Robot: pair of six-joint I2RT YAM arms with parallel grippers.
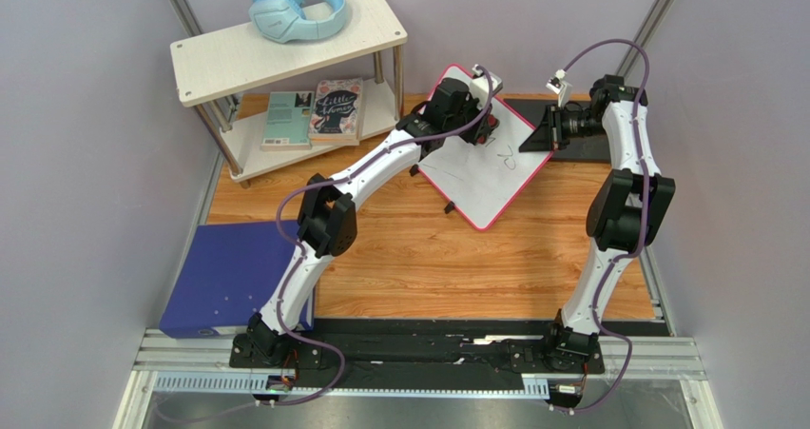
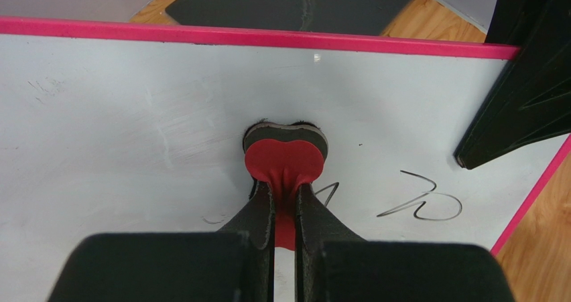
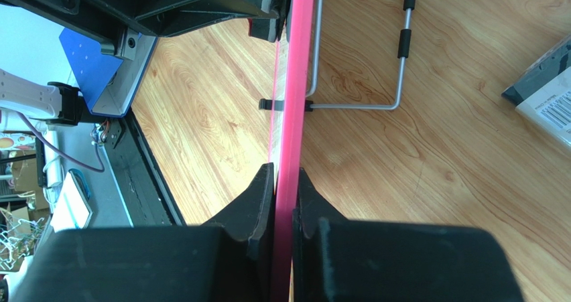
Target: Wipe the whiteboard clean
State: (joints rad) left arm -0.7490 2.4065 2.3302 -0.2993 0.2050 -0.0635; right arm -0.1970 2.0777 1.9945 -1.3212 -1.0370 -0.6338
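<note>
The whiteboard, white with a pink rim, stands tilted on the wooden table at the back middle. Black scribbles remain on its face; the area to their left is smeared. My left gripper is shut on a small red eraser with a dark felt pad, pressed flat on the board. My right gripper is shut on the board's pink rim at its right edge. The board's wire stand shows behind it.
A two-tier shelf at the back left holds blue headphones and two books. A blue-purple binder lies at the left near edge. A black mat lies under the right gripper.
</note>
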